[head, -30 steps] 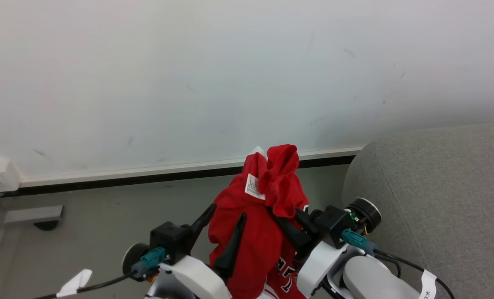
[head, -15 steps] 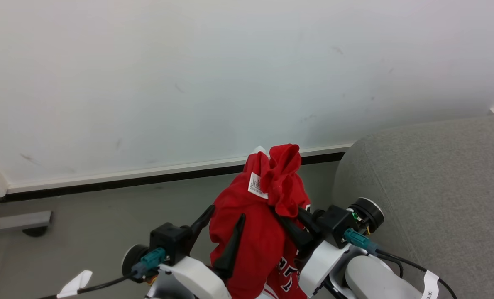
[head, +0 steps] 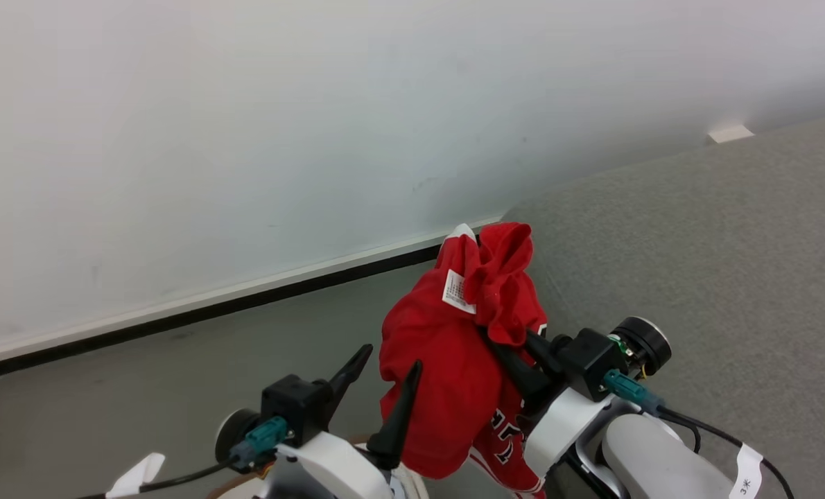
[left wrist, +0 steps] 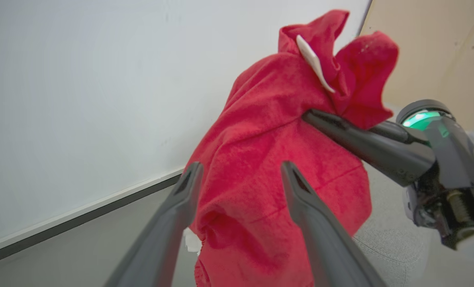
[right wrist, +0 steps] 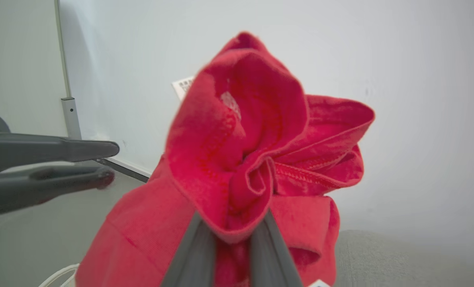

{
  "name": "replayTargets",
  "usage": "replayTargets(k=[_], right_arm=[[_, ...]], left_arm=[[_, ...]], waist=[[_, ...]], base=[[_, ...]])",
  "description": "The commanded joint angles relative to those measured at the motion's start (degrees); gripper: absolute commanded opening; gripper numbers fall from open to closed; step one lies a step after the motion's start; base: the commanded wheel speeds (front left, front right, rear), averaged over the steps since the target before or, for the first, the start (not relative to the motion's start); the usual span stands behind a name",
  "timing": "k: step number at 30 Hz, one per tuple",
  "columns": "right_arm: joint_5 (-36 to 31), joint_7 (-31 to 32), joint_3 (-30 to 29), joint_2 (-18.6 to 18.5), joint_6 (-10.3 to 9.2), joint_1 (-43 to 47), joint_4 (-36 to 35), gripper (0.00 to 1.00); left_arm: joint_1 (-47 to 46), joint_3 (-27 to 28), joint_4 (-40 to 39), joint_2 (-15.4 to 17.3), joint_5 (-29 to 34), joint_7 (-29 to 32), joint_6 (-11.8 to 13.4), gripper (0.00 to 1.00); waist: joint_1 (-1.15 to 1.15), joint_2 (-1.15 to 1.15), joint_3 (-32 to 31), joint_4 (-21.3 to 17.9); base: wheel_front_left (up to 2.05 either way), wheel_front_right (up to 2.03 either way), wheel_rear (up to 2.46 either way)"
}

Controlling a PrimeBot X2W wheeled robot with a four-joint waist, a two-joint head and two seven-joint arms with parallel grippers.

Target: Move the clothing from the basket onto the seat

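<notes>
Pinched by one fold in the right gripper's (head: 506,337) closed fingers, with the left gripper (head: 393,357) spread wide beside it, the red jersey (head: 447,374) dangles at six o'clock and might slip free short of the grey sofa (head: 697,242) at two o'clock.

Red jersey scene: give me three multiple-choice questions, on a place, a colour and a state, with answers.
1. The sofa lies on the red jersey's: A left; B right; C neither side.
2. Its label is: A white; B blue; C yellow.
3. The left hand is: A open; B shut on cloth; C shut on the label.
Answers: B, grey upholstery at the head view's right; A, white against red; A, jaws apart, while the right hand pinches the jersey.
</notes>
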Motion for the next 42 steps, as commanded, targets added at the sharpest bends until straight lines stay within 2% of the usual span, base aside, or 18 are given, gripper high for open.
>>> replayTargets(k=[1, 11, 20, 27, 35, 39, 42], right_arm=[[-0.02, -0.03, -0.30, -0.51, -0.13, 0.22, -0.36, 0.00], [-0.86, -0.03, -1.97, -2.96, -0.13, 1.96, -3.12, 0.00], [-0.91, -0.03, -4.88, -3.82, -0.12, 3.05, -5.08, 0.00], [-1.14, -0.04, -9.81, -4.41, -0.12, 2.25, -6.10, 0.00], [-1.49, -0.03, -20.82, -5.55, -0.13, -6.33, -8.31, 0.00], [-1.67, -0.03, -26.42, -8.76, -0.13, -13.18, -8.19, 0.00], [-1.97, -0.03, -30.31, -12.69, -0.13, -18.90, -7.18, 0.00]], left_arm=[[-0.13, -0.03, 0.08, 0.08, -0.20, -0.22, 0.01, 1.00], [-1.00, -1.51, 1.12, -1.00, -0.35, -0.86, -0.47, 1.00], [-2.08, -2.72, 1.98, -1.48, -0.02, -1.12, -0.74, 1.00], [-4.23, -3.78, 1.72, -1.47, 0.85, 0.22, -1.18, 1.00], [-13.01, -5.58, 0.07, -1.30, 3.54, 3.31, -3.19, 1.00], [-18.59, -6.33, -0.01, -1.78, 5.05, 4.40, -4.51, 1.00], [-22.30, -6.77, 0.40, -2.39, 5.79, 4.80, -5.31, 1.00]], waist=[[0.00, 0.00, 0.54, -2.58], [0.00, 0.00, 1.17, -9.69], [0.00, 0.00, 2.47, -11.99], [0.00, 0.00, 5.67, -11.10], [0.00, 0.00, 17.30, -7.29], [0.00, 0.00, 23.90, -5.10], [0.00, 0.00, 28.12, -3.53]], base=[[0.00, 0.00, 0.00], [0.00, 0.00, 0.00], [0.00, 0.00, 0.00], [0.00, 0.00, 0.00], [0.00, 0.00, 0.00], [0.00, 0.00, 0.00], [0.00, 0.00, 0.00]])
